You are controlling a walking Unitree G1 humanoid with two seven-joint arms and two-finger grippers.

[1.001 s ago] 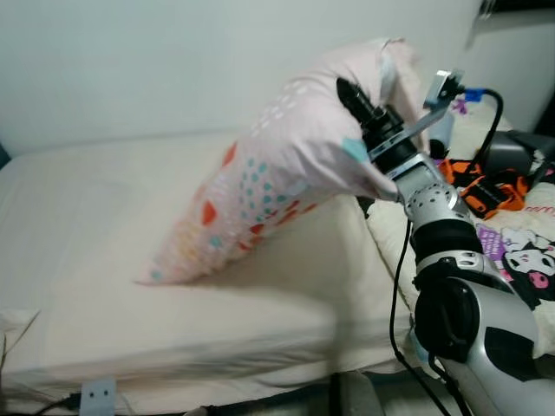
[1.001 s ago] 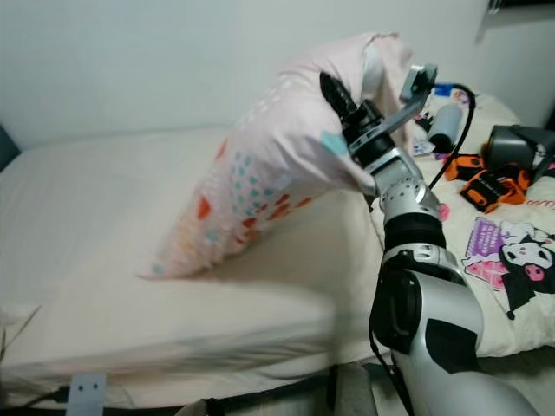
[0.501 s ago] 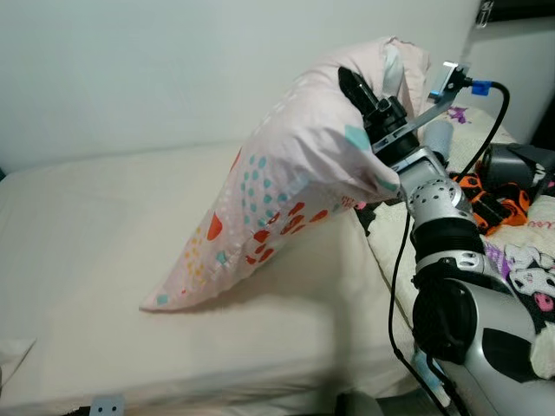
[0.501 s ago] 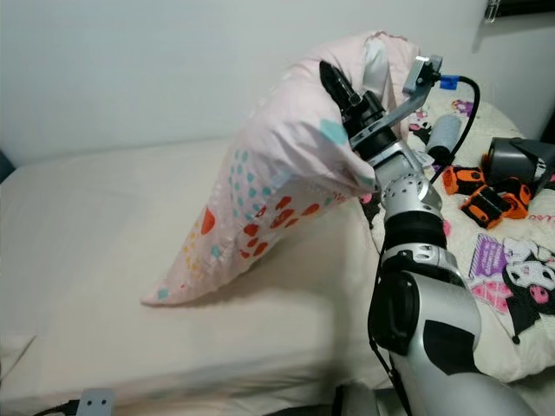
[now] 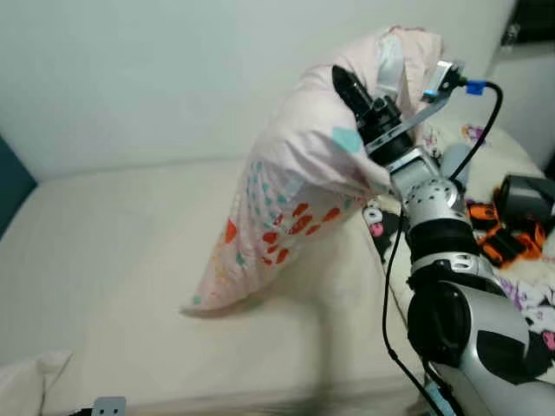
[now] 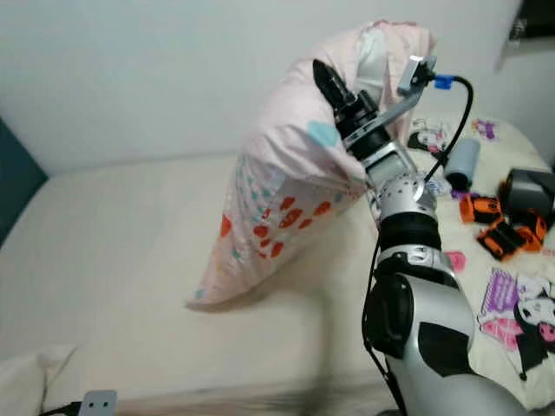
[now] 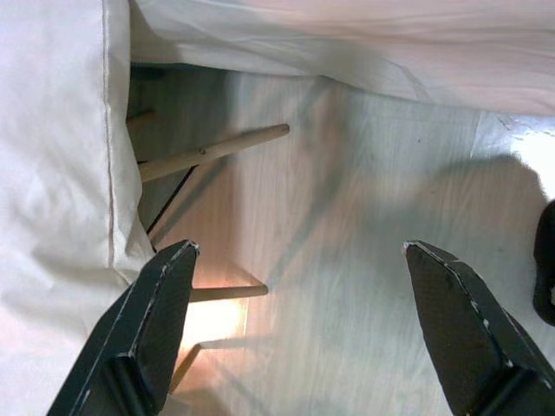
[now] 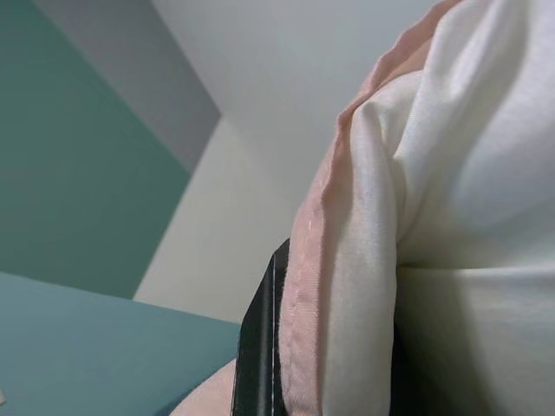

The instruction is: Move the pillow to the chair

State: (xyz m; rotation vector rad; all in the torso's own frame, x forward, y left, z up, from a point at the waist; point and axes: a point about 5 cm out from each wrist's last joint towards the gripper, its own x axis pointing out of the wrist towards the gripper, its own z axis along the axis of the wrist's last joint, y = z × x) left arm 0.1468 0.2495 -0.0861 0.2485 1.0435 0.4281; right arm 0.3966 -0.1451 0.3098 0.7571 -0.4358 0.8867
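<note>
Pillow (image 5: 299, 186) was hoisted up off the bed (image 5: 113, 260) by the right gripper (image 5: 349, 87), which had its black fingers clamped on the upper end of the pink case. One finger (image 8: 260, 347) showed in the right wrist view pressed flat against the pink hem, with the white inner pillow bulging out of the case opening right beside it. So that claw was definitely clenched on the pillow, not just resting against it.

Pillow hung at a slant, top end up near the white wall (image 5: 173, 69), and the bottom corner was touching the cream sheet or close to it, hard to say which. The case had teal and red spots running down its lower half.

Right arm (image 6: 408, 234) reached up from the lower right, silver with a black cable looping along it. Off to the right on the bed there was a cartoon-print blanket (image 6: 512, 312) with some orange and black gear (image 6: 507, 230) and a grey cylinder (image 6: 462, 161) lying on it.

Left gripper (image 7: 299, 329) hung down low with its fingers spread wide apart, holding nothing, over a pale wood-look floor (image 7: 364, 217) beside the draped bedsheet (image 7: 52, 173). A wooden stick (image 7: 212, 152) poked out from under the sheet edge
</note>
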